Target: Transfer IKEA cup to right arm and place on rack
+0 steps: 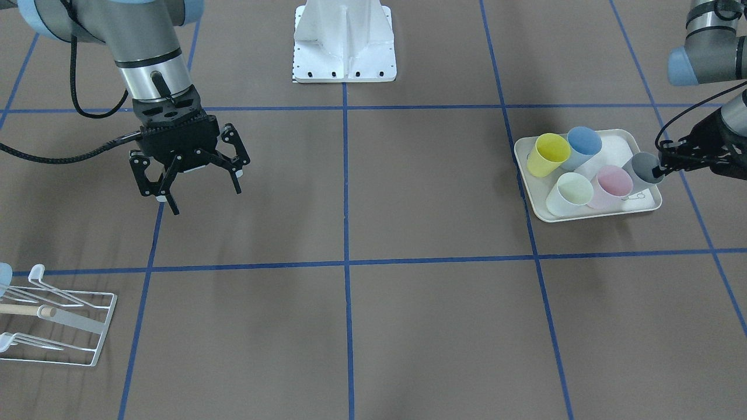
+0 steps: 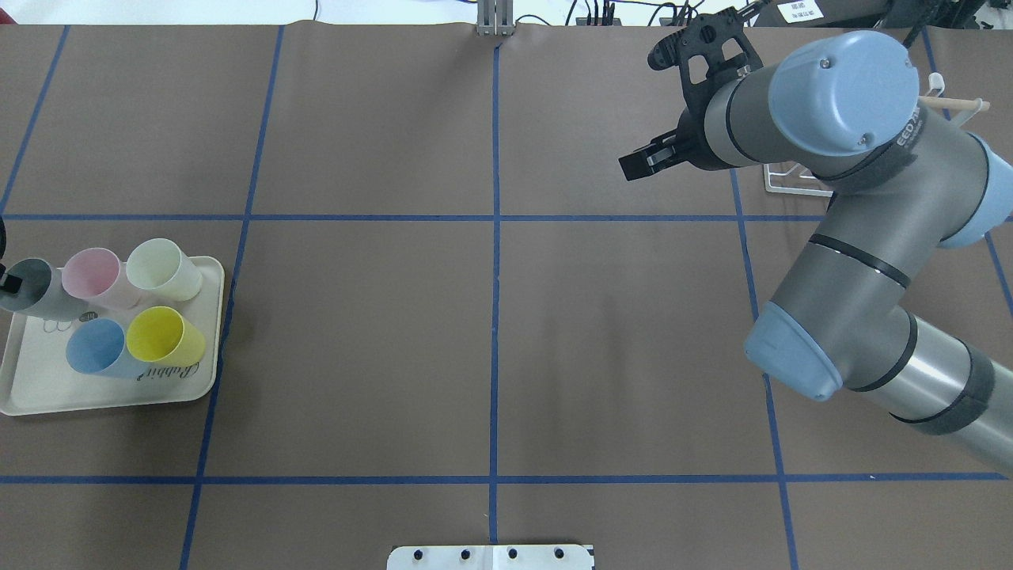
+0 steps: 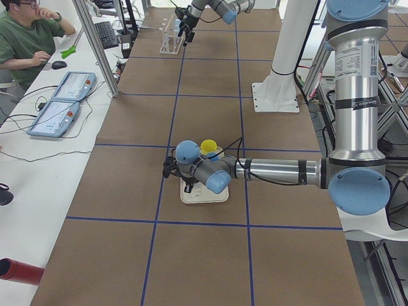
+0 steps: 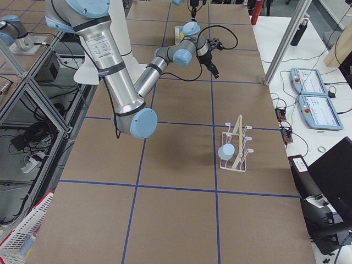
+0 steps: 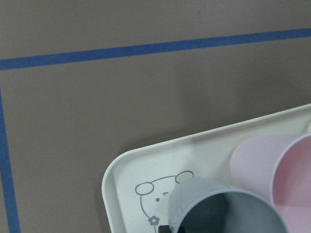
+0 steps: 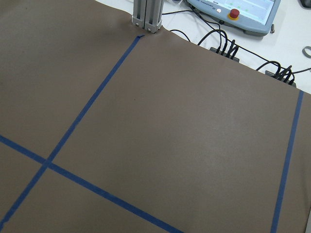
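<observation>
Brown-papered worktop (image 1: 408,192), blue-taped. Front view: the left gripper (image 1: 662,170) meets the rim of a grey cup (image 1: 642,166) on the cream tray (image 1: 589,217). It is clamped. Its partner, the right gripper (image 1: 204,195), hangs wide open and empty, well apart from the wire rack (image 1: 64,326). Wrist view: smooth tapered plastic, so a firm rim pinch and a straight lift would spare the touching pink cup (image 5: 272,165).

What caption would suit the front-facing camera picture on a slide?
Left gripper at the rim of the grey cup on a five-cup tray; right gripper hangs open; rack bottom left.
</observation>
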{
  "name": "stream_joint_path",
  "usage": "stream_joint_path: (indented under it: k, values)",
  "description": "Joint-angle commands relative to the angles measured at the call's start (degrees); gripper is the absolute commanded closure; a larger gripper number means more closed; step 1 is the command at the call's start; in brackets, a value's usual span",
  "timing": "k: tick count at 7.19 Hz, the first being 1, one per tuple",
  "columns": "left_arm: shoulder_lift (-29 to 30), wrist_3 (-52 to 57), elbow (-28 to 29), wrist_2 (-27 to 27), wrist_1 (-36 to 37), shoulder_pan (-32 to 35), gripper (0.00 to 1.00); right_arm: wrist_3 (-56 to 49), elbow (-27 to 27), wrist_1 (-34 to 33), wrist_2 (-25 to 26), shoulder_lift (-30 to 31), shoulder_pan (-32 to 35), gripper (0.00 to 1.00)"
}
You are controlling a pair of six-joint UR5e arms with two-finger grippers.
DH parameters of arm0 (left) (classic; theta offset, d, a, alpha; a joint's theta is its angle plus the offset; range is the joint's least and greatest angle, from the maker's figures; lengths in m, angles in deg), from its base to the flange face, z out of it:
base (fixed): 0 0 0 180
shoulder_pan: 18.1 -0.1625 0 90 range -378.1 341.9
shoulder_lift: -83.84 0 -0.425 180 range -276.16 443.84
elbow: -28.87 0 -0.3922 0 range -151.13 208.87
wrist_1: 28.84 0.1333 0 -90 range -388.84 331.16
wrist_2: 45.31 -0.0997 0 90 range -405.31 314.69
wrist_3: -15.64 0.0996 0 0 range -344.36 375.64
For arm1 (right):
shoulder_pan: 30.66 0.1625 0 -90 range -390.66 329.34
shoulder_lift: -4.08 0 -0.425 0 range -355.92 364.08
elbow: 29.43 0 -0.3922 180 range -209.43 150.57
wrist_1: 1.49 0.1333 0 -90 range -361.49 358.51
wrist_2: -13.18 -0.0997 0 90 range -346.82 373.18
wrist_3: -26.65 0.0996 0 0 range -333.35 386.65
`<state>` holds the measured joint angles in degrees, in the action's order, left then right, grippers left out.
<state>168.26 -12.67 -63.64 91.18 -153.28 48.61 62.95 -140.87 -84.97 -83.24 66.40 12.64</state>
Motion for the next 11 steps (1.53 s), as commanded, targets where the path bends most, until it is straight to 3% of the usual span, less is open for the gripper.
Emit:
stream_joint_path:
  k: [1,5,8,9,11]
  values:
    - [-0.4,0.2,-2.5,0.0,0.2,0.6,1.00,0.0,0.0,0.1,0.2,0.0,-0.2,0.01]
    - [-2.9,0.8,-7.0,0.1,2.0,4.6,1.00,0.0,0.0,0.1,0.3,0.0,-0.9,0.01]
    - [-1.3,0.1,-23.5,-0.1,22.4,8.7,1.00,0.0,0.0,0.2,0.3,0.0,-1.1,0.01]
    - [2.3,-0.8,-23.8,0.2,25.2,8.8,1.00,-0.1,0.0,0.2,0.4,0.0,-1.2,0.01]
    - [11.9,-17.7,-22.8,0.8,25.6,7.3,1.00,-0.9,0.5,2.9,2.5,0.5,-2.3,0.01]
